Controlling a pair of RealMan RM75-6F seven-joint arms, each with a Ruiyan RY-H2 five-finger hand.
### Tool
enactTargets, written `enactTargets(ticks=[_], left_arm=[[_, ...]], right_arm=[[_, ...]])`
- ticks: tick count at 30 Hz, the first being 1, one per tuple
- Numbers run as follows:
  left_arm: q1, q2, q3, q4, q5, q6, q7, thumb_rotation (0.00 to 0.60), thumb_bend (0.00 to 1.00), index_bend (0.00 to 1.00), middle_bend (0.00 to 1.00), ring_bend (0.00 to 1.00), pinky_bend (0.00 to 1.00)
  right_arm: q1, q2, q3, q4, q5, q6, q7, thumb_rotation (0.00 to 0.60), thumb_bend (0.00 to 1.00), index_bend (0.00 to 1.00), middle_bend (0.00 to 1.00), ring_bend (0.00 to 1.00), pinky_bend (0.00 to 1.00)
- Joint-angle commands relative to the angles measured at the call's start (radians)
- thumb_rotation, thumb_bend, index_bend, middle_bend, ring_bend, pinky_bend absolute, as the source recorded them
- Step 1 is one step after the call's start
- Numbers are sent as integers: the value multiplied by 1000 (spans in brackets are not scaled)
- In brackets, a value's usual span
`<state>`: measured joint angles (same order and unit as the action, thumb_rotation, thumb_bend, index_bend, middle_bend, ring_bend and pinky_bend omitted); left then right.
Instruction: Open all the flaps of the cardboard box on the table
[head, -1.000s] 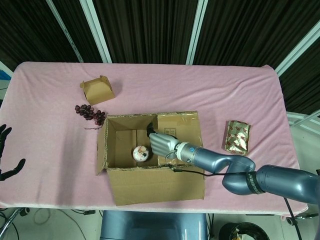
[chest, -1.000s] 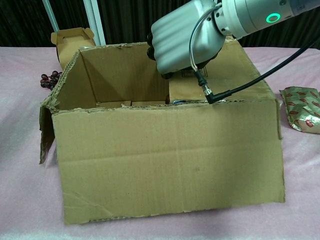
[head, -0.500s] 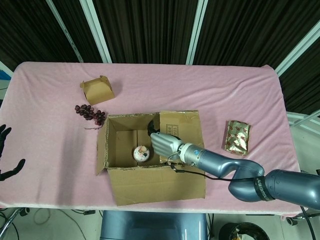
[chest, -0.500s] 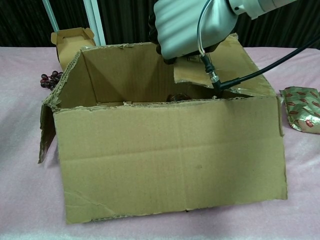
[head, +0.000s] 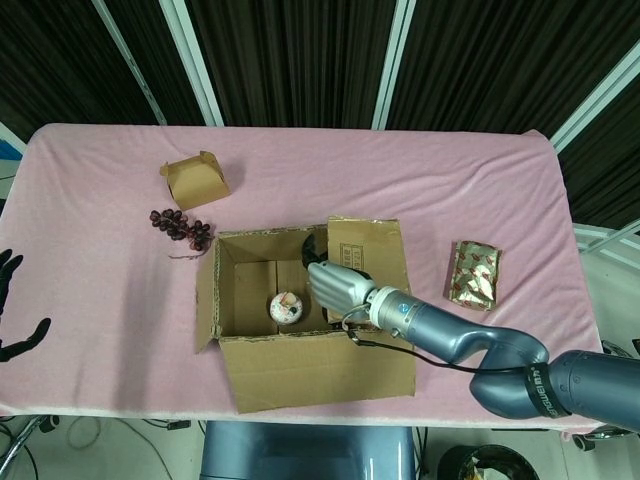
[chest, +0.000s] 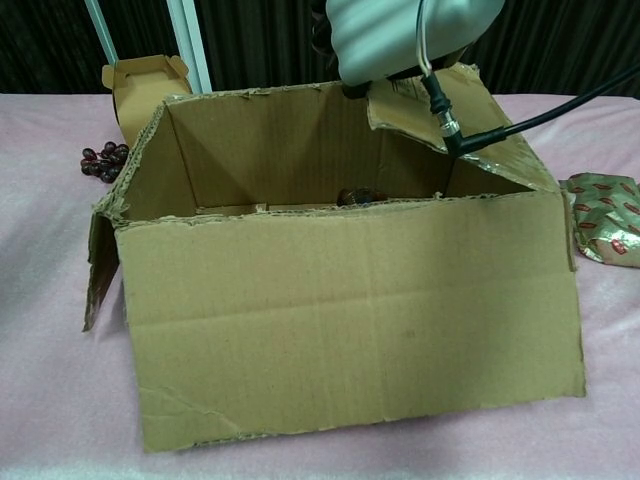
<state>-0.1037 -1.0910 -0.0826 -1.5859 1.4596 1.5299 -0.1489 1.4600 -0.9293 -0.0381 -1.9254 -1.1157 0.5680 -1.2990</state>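
Observation:
The cardboard box stands mid-table with its top mostly uncovered; the chest view shows its front wall. Its left flap hangs outward. The right flap slants up over the right side, and from the chest it is seen raised. My right hand is at that flap's free edge with curled fingers hooked under it, and its back fills the top of the chest view. My left hand hovers off the table's left edge, fingers spread, holding nothing.
A round patterned ball lies inside the box. A small cardboard carton and a bunch of dark grapes sit at the back left. A gold and red packet lies to the right of the box.
The right hand has risen, tipping the right flap from nearly flat over the opening to a steep slant. The left hand has not moved.

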Motion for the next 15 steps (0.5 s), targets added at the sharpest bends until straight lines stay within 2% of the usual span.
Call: enactTargets(ticks=[1, 9, 15], left_arm=[[0, 0, -1, 0, 0, -1, 1, 600, 255, 0, 0, 0, 0], [2, 3, -2, -3, -1, -5, 2, 600, 255, 0, 0, 0, 0], [2, 3, -4, -5, -3, -9, 5, 600, 255, 0, 0, 0, 0]], right_arm=[[8, 18, -9, -20, 4, 8, -5, 600, 525, 505, 374, 234, 233], [12, 43, -21, -40, -3, 27, -9, 600, 427, 473, 353, 231, 233], [9, 69, -28, -53, 5, 52, -21, 600, 345, 360, 335, 215, 230]])
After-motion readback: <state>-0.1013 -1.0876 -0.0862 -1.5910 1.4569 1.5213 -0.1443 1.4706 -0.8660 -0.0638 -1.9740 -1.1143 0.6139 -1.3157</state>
